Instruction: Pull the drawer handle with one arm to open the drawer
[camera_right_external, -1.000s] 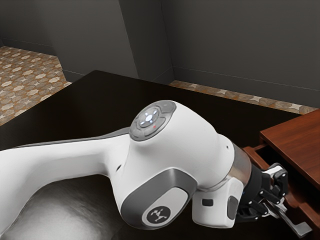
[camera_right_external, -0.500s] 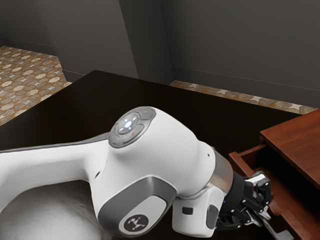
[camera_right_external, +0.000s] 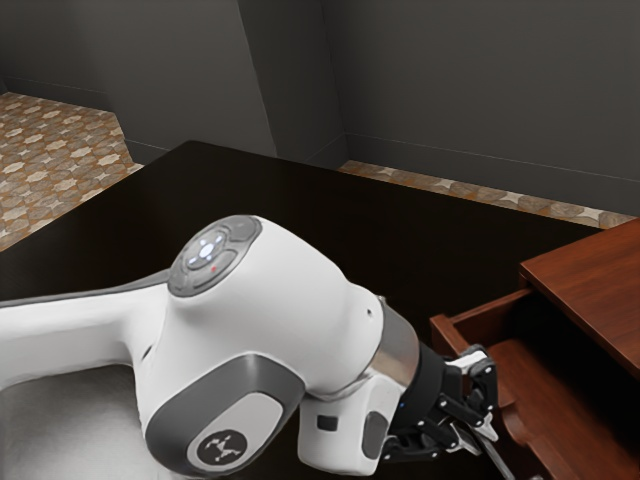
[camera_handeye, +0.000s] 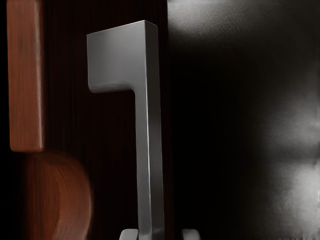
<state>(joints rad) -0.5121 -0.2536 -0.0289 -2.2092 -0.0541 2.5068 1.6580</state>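
A reddish-brown wooden drawer (camera_right_external: 530, 385) stands pulled partway out of its cabinet (camera_right_external: 590, 285) at the exterior view's right. My black gripper (camera_right_external: 478, 428) is at the drawer's front, shut on the grey metal handle (camera_right_external: 497, 458), of which a thin sliver shows below the fingers. In the wrist view the handle (camera_handeye: 148, 150) runs as a long grey bar straight out from the hand, with the pale fingertips (camera_handeye: 129, 233) on either side of it. The drawer's wooden front (camera_handeye: 25, 75) lies beside the bar.
The cabinet stands on a dark table (camera_right_external: 250, 200) that stretches to the exterior view's left and back. My white arm (camera_right_external: 250, 360) covers the table's near part. Dark walls and a patterned floor (camera_right_external: 50, 150) lie beyond.
My hand has drawn back toward the exterior view's left with the handle in it, and the drawer has slid further out of the cabinet, showing more of its inside.
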